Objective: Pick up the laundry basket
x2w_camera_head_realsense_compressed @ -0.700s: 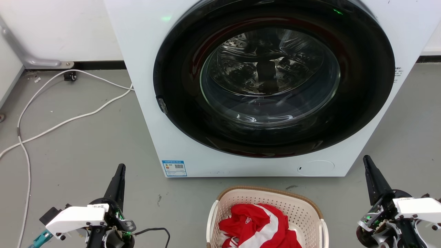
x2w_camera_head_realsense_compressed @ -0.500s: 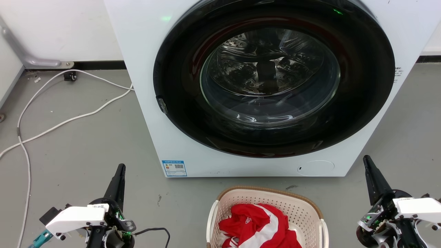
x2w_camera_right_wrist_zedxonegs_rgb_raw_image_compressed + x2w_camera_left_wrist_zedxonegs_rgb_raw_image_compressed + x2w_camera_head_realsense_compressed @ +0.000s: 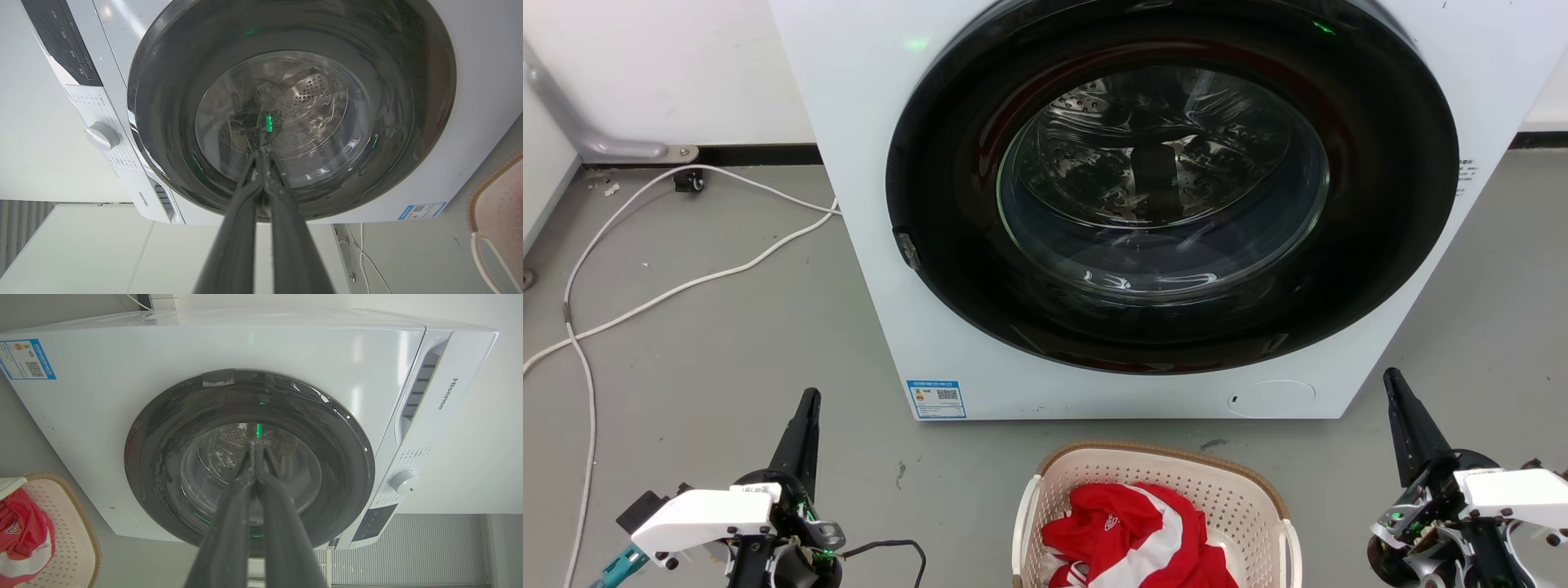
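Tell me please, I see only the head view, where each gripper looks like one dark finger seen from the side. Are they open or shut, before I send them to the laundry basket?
Observer: The left wrist view looks along the left gripper. Its two fingers meet at the tips, so it is shut, with nothing between them.
Operator: And the right one?
Observer: The right wrist view shows the right gripper shut in the same way, tips together and empty. The laundry basket sits apart from it, at that view's right edge.
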Available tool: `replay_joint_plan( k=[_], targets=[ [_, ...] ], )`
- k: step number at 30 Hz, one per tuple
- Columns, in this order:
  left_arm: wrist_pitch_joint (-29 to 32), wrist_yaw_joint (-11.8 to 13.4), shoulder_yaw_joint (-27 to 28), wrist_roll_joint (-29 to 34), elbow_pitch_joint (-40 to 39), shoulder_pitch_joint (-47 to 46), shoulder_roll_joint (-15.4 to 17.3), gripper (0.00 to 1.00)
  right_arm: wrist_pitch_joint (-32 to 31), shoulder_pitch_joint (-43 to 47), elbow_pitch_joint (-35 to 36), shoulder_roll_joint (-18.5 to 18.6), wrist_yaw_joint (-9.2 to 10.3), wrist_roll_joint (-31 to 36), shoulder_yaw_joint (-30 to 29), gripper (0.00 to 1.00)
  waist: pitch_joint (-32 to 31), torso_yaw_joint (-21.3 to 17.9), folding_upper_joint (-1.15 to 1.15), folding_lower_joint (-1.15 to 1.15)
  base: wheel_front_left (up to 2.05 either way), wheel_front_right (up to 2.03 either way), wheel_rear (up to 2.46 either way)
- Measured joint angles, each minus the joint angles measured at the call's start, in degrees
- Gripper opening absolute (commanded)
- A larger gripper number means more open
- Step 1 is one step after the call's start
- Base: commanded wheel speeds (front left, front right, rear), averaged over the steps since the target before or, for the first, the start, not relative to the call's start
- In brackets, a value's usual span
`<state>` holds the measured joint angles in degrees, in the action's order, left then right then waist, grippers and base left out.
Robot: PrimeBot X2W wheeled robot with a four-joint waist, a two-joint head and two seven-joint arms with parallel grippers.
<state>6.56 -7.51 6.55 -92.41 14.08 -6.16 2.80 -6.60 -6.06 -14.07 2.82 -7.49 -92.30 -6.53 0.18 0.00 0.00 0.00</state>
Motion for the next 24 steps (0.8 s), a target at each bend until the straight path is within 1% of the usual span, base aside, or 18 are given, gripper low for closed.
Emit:
replay_joint_plan(
  k=[3,4,9,13,18,24],
  targets=[
    [0.0,0.0,0.01,0.0,0.0,0.0,0.0,0.0,0.0,0.0,0.0,0.0,0.0,0.0,0.01,0.0,0.0,0.0,0.0,0.0,0.0,0.0,0.0],
    [0.0,0.0,0.0,-0.01,0.16,0.07,-0.02,1.0,0.0,0.09,-0.15,-0.02,0.0,0.01,-0.01,1.0,0.0,0.0,0.0,0.0,0.0,0.0,0.0],
    [-0.45,0.02,-0.25,0.12,1.65,1.96,-0.29,1.0,0.55,2.14,-1.75,-0.22,0.01,0.2,0.1,1.0,0.01,0.0,0.0,0.0,0.0,0.0,0.0],
    [-1.67,0.02,-0.25,2.26,0.83,2.01,-0.29,1.0,1.62,2.17,-1.25,-0.22,0.0,2.1,0.1,1.0,0.06,0.01,0.0,0.0,0.0,0.0,0.0],
    [-3.04,0.03,-0.21,7.49,-0.67,2.02,-0.27,1.0,3.05,2.25,0.59,-0.22,0.0,8.01,0.15,1.0,0.15,0.03,0.0,0.0,0.0,0.0,0.0],
    [-4.57,1.05,-0.78,14.8,-2.74,2.09,-0.27,1.0,4.58,2.62,3.27,-0.22,0.0,17.24,0.87,1.0,0.27,0.04,0.0,0.0,0.0,0.0,0.0]
  ],
)
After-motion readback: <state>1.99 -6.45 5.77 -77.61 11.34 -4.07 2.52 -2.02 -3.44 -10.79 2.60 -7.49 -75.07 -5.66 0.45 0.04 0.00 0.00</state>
